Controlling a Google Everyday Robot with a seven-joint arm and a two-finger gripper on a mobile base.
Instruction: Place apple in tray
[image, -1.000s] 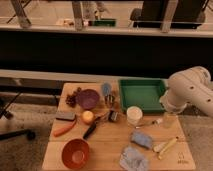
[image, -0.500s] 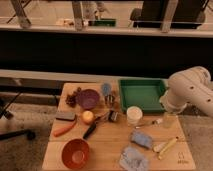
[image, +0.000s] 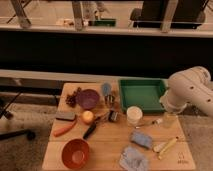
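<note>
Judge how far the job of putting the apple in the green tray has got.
Nothing looks done yet. The small round yellowish apple lies on the wooden table, left of the large shallow green plastic tray. Nothing is in hand: the gripper hangs by the tray's right corner. Reaching, grasping and placing remain.

Dim, warm indoor light with an orange-brown cast. The wooden table (image: 107, 150) is the best-lit area; behind it runs a wide, nearly black band, and above that a paler, hazy strip of floor. Light falls from above: the white robot arm (image: 190, 87) is bright on top and shaded beneath. Its gripper (image: 169, 118), raised near the green tray's (image: 142, 82) right front corner, sits in that shade. Shadows on the table are soft and short. The apple (image: 87, 116) shows a pale highlight.
</note>
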